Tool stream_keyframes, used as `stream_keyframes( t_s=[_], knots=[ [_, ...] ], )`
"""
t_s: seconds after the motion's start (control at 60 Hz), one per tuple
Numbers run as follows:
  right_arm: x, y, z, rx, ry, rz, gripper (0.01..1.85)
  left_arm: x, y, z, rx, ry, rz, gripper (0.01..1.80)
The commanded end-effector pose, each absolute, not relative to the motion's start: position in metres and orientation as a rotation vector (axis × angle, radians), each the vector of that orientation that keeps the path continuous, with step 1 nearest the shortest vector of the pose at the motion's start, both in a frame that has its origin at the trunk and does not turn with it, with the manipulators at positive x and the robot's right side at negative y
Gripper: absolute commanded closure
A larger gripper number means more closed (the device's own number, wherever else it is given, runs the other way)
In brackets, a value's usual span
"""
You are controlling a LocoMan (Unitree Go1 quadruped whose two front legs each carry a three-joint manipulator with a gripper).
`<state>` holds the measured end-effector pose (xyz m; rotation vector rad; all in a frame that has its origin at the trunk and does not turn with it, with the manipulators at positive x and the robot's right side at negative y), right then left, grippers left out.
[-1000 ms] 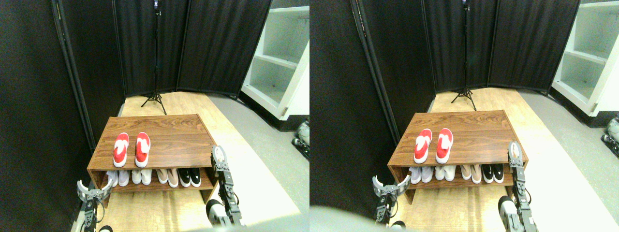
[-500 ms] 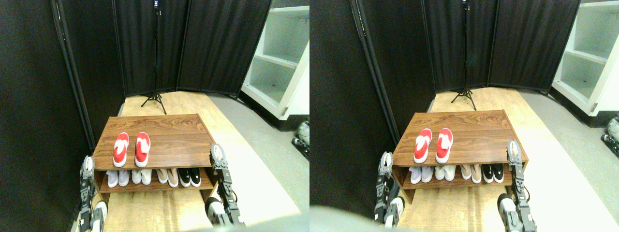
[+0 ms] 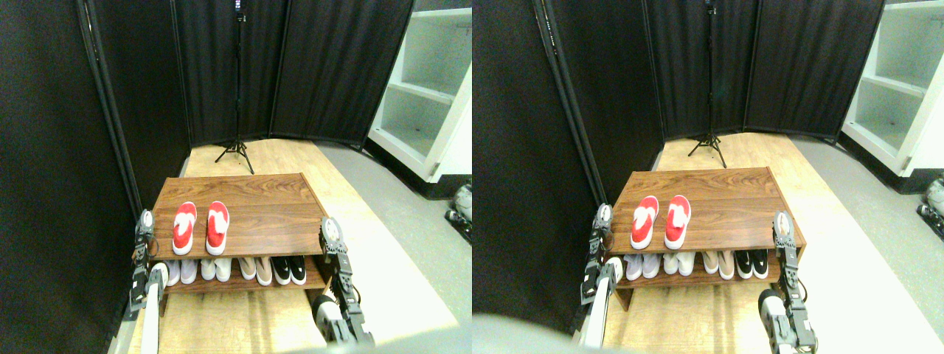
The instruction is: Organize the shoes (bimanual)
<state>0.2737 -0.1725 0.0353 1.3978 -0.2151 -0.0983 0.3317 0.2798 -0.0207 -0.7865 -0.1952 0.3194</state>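
Shoes: the red pair [image 3: 200, 226] is sitting side by side on the left part of the rack [image 3: 273, 214] top, toes pointing away from the robot, the two shoes just beside each other.
Lower shelf: white, beige and black pairs [image 3: 234, 269] are lining the shelf under the top board.
Left end effector [image 3: 145, 221]: it is standing at the rack's left edge, near the left red shoe but apart from it; whether its jaws are spread or pressed together cannot be told.
Right end effector [image 3: 330, 234]: it is standing at the rack's right front corner, well apart from the shoes; jaw state cannot be told.
Progress: judging by the gap between the red shoes, the arranging is not yet done; neither end effector is holding a shoe, and the red pair is still to be nudged closer together.
Change: against a second ago, the left end effector is rising from low beside the rack's front left corner to the level of the top board; the right one and the shoes are staying where they were.
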Motion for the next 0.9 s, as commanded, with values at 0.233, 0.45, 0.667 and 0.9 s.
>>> stream_keyframes(
  t_s=[0.233, 0.45, 0.667, 0.9],
  knots=[
    [0.282, -0.176, 0.036, 1.380, -0.247, -0.092, 1.85, 0.352, 0.259, -0.044, -0.767, -0.065, 0.313, 1.80],
    [0.287, -0.176, 0.036, 1.394, -0.247, -0.092, 1.85, 0.353, 0.240, -0.045, -0.752, -0.025, 0.329, 1.80],
    [0.292, -0.175, 0.035, 1.393, -0.245, -0.109, 1.85, 0.362, 0.225, -0.049, -0.838, 0.022, 0.326, 1.80],
    [0.295, -0.175, 0.034, 1.397, -0.248, -0.119, 1.85, 0.368, 0.207, -0.047, -0.861, 0.055, 0.297, 1.80]
  ],
)
